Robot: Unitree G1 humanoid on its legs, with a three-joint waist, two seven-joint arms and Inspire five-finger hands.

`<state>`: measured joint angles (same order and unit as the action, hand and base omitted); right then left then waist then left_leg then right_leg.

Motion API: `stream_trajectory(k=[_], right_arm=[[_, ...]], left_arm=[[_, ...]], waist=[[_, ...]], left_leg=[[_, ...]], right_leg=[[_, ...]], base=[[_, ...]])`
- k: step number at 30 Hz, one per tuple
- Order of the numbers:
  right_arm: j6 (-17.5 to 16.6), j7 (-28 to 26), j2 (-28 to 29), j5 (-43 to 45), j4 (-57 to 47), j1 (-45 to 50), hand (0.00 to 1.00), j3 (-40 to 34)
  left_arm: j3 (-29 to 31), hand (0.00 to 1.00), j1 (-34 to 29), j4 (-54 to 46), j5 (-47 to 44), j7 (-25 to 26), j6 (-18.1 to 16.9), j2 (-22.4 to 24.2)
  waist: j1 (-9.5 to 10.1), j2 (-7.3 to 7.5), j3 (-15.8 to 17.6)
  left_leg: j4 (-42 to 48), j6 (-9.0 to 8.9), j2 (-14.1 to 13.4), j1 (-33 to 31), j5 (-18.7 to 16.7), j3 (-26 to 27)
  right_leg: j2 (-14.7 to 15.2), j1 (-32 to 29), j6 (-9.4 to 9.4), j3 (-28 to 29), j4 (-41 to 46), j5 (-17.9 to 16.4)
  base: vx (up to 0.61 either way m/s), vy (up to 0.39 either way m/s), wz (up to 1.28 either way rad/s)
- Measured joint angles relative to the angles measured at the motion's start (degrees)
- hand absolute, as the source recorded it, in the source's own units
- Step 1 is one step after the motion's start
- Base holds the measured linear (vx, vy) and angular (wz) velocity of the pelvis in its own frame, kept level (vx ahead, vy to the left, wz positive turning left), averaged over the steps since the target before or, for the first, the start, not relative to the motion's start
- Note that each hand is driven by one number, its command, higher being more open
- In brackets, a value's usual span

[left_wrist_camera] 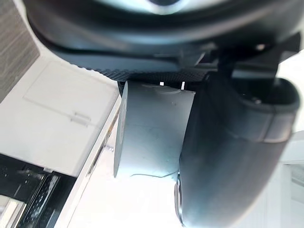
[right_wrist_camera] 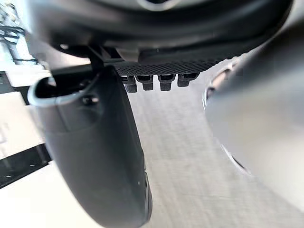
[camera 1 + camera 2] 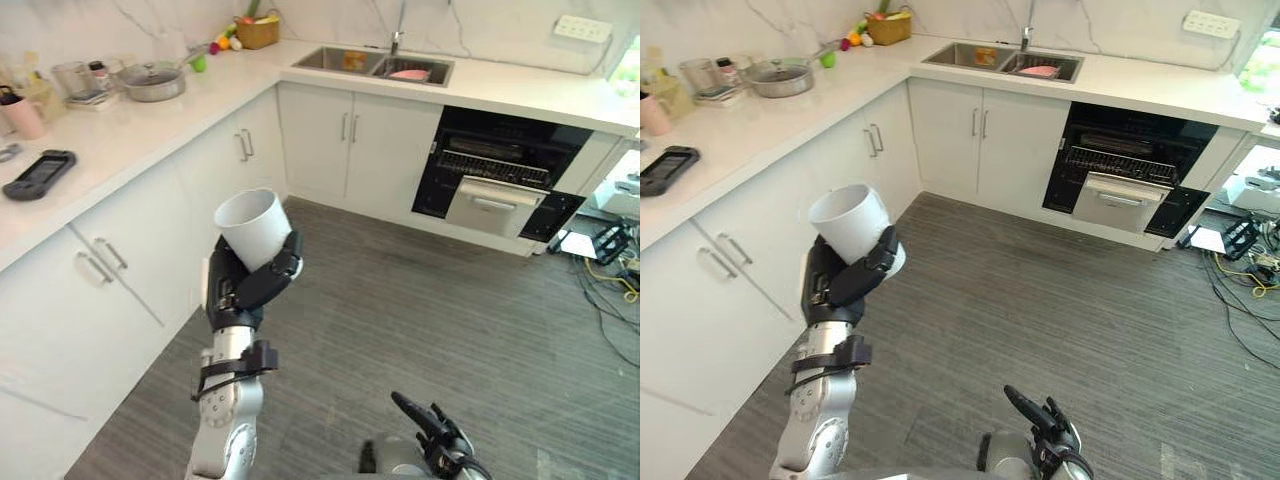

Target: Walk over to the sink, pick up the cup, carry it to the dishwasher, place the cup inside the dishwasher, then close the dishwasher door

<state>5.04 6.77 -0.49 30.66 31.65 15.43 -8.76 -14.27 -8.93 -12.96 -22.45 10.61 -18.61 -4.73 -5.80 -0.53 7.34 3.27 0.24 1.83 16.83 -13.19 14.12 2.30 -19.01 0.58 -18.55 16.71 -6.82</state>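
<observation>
A white cup [image 3: 253, 226] is held upright, mouth up, above the grey floor in front of the left cabinets. My left hand [image 3: 243, 283] is shut on it, fingers curled round its lower wall; the left wrist view shows the cup [image 1: 152, 135] against the palm with the thumb [image 1: 228, 156] beside it. My right hand [image 3: 432, 428] hangs low at the bottom of the view with straight fingers and holds nothing. The dishwasher [image 3: 500, 170] stands open under the counter at the far right, its silver door [image 3: 495, 205] tipped outward. The sink [image 3: 375, 63] lies in the far counter.
White cabinets [image 3: 120, 270] run along the left, their counter carrying a pot [image 3: 152, 81], a black device [image 3: 38, 173] and jars. A basket of produce [image 3: 257, 30] sits in the far corner. Cables and gear [image 3: 610, 250] lie on the floor at the right.
</observation>
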Motion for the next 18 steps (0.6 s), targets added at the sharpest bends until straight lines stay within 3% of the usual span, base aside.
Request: stream_trajectory(k=[1, 2, 3, 4, 5, 7, 9, 10, 12, 13, 14, 15, 16, 17, 18], right_arm=[[0.00, 0.10, 0.30, -0.75, 0.02, 0.62, 1.00, -0.89], [-0.55, -0.24, 0.74, -2.21, 0.24, 2.20, 1.00, -2.44], [-2.56, -1.14, 0.50, -4.23, 1.33, 3.33, 1.00, -3.52], [-3.34, -1.22, 0.28, -4.84, 1.72, 3.42, 1.00, -3.67], [-4.14, -1.27, 0.17, -5.16, 1.65, 3.73, 1.00, -3.37], [-4.77, -1.16, 1.19, -5.00, -0.10, 3.86, 1.00, -2.78], [-4.79, -0.37, 2.40, -4.85, -4.44, 4.88, 1.00, -1.88], [-5.32, 0.22, 3.65, -3.69, -10.76, 5.96, 1.00, -1.65], [-5.57, 0.59, 3.90, -2.54, -14.91, 5.99, 1.00, -1.20], [-7.24, 0.20, 3.81, -1.43, -18.79, 5.98, 1.00, -0.99], [-8.60, 0.65, 3.76, -3.28, -19.94, 5.81, 1.00, -0.96], [-12.48, 1.44, 3.60, -6.50, -21.04, 5.63, 1.00, -1.99], [-16.88, 0.76, 2.60, -6.78, -21.20, 5.14, 1.00, -3.54], [-18.21, 2.30, 1.83, -9.31, -21.29, 4.75, 1.00, -4.15], [-20.12, 2.70, -0.03, -9.84, -20.76, 3.19, 1.00, -5.18]], left_arm=[[-0.25, 0.00, -0.07, 0.03, 0.00, -0.01, 0.00, -0.29], [-0.31, 0.00, -0.41, 0.06, 0.00, -0.07, -0.02, -1.02], [0.03, 0.00, -1.28, 0.20, -0.02, -0.08, -0.11, -0.60], [0.28, 0.00, -1.78, 0.25, -0.02, -0.08, -0.17, -0.19], [0.94, 0.00, -2.41, 0.42, -0.06, -0.04, -0.30, 0.53], [1.38, 0.00, -2.40, 0.45, -0.05, -0.04, -0.75, 1.14], [1.35, 0.00, -3.24, 0.45, -0.02, -0.08, -1.09, 2.36], [1.36, 0.00, -4.74, 0.42, -0.02, -0.87, -1.43, 3.64], [0.69, 0.00, -5.81, 0.27, -0.03, -1.69, -1.59, 4.29], [0.25, 0.00, -7.32, 0.28, -0.01, -2.70, -1.58, 4.41], [0.28, 0.00, -7.77, 0.31, -0.03, -3.22, -1.58, 4.34], [0.34, 0.00, -8.40, 0.30, -0.05, -4.35, -1.59, 4.27], [0.53, 0.00, -8.39, 0.26, -0.16, -4.92, -1.67, 4.30], [0.82, 0.00, -8.40, 0.26, -0.20, -5.13, -1.70, 4.29], [1.84, 0.00, -8.32, 0.23, -0.64, -5.89, -1.84, 4.24]], waist=[[-0.04, 0.34, -0.18], [-0.02, 1.83, -0.94], [0.11, 1.07, -1.46], [0.15, -0.15, -1.49], [0.32, -1.79, -1.48], [0.28, -2.00, -1.45], [0.57, -2.11, -1.03], [1.05, -2.57, -0.63], [1.68, -3.14, -0.86], [2.37, -2.59, -0.54], [2.52, -2.24, -0.43], [3.24, -1.77, -0.70], [4.17, -1.59, -0.74], [4.28, -1.40, -0.91], [4.26, -1.22, -1.56]], left_leg=[[-0.16, -0.98, 0.23, 1.23, -0.66, 0.07], [0.01, -2.26, 1.27, 4.26, -2.35, 0.22], [0.35, -3.17, 0.38, 6.90, -4.38, 0.79], [0.86, -2.99, -0.53, 7.61, -4.95, 0.98], [3.81, -2.88, -2.81, 7.13, -5.09, 2.41], [13.67, -2.90, -5.80, 4.08, -4.70, 4.96], [27.53, -2.94, -9.79, 1.79, -1.29, 6.04], [45.88, -2.95, -14.33, -4.47, 9.28, 3.53], [58.74, -3.25, -17.14, -11.07, 10.27, 2.04], [67.76, -1.73, -19.38, -18.78, 8.58, 1.34], [69.01, -1.42, -19.71, -21.62, 7.52, 1.27], [67.39, -0.60, -20.06, -25.88, 4.90, 2.35], [61.92, -0.44, -19.87, -28.87, 2.17, 3.74], [57.27, -0.37, -19.19, -29.75, 1.08, 4.54], [43.58, -0.60, -16.40, -30.23, -0.19, 5.23]], right_leg=[[-0.14, 0.06, 0.05, 0.28, -3.27, 2.55], [1.37, 0.10, -1.56, 0.67, -4.35, 6.57], [1.08, 0.28, -6.58, 0.54, -1.03, 13.20], [0.21, 0.19, -8.20, 0.27, 0.61, 13.11], [-1.94, 0.28, -8.79, -0.03, 1.98, 10.13], [-2.89, 0.89, -9.09, -1.94, 4.21, 5.38], [-3.43, 3.87, -9.45, -4.47, 7.58, -0.25], [-6.32, 7.61, -10.08, -2.66, 8.15, -3.78], [-8.61, 10.04, -10.41, -0.79, 6.73, -4.34], [-10.50, 14.57, -10.50, 1.27, 2.66, -4.41], [-10.86, 16.45, -10.35, 2.07, 0.70, -4.30], [-11.29, 19.73, -10.07, 3.87, -2.63, -3.99], [-11.45, 23.16, -10.60, 5.79, -5.39, -3.50], [-11.41, 24.41, -10.67, 6.66, -6.55, -3.43], [-10.98, 26.56, -10.37, 8.90, -8.36, -3.59]], base=[[0.53, -0.092, 0.15], [0.59, -0.117, 0.10], [0.63, -0.132, 0.02], [0.62, -0.170, -0.24], [0.65, -0.287, -0.35], [0.62, -0.286, -0.44], [0.53, -0.153, -0.71], [0.49, -0.149, -0.77], [0.48, -0.134, -0.72], [0.39, -0.090, -0.61], [0.56, -0.138, -0.63], [0.46, -0.117, -0.52], [0.54, -0.129, -0.56], [0.48, -0.068, -0.65], [0.38, -0.024, -0.58]])
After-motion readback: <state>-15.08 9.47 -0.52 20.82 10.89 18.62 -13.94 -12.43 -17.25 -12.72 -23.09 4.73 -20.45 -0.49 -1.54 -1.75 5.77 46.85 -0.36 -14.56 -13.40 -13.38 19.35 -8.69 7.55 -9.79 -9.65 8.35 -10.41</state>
